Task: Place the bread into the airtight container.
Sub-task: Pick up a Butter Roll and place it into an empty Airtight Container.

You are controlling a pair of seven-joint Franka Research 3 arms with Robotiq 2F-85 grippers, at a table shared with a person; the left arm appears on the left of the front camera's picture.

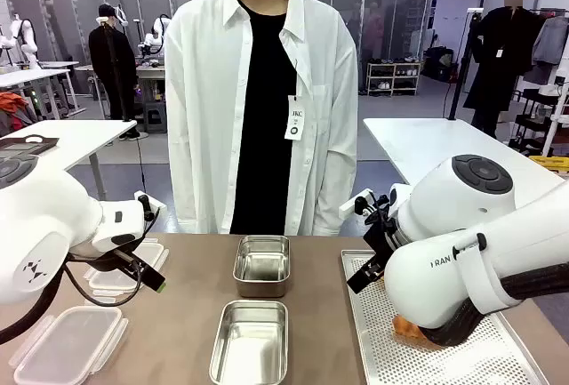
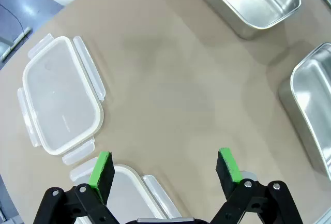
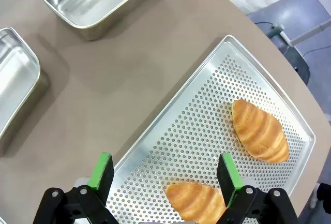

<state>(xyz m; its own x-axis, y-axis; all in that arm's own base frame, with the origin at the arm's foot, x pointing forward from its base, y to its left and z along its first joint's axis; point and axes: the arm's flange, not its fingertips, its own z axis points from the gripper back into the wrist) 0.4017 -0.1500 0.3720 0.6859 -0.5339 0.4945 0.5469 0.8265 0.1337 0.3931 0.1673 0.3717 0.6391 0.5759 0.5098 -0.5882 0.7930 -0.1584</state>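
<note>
Now the pickup is the step in hand — the right gripper [image 3: 165, 168] is poised over the perforated tray [image 3: 207, 100], its jaws spread fully wide, with nothing held and nothing touched. The nearer croissant [image 3: 195, 200] lies on the tray just below the green pads [image 3: 103, 166], partly cut off by the picture's bottom edge. A second croissant [image 3: 260, 131] lies on the same tray, a little apart.

For a clean grasp, the gripper would best be centred over the nearer croissant and the pads brought in across its narrow width, not its length. Pressure should be kept light — the crust looks flaky and is judged easy to crush. The lift should be taken straight up so that the tray's rim is cleared.

Beside the tray, the far steel container [image 1: 262, 265] and the near steel container [image 1: 251, 342] are set out, both empty; which one is meant cannot be told. The left gripper [image 2: 165, 166] is held over bare table, its jaws likewise wide apart and empty, with one clear lid [image 2: 59, 94] near it and another lid [image 2: 129, 190] just beneath.
</note>
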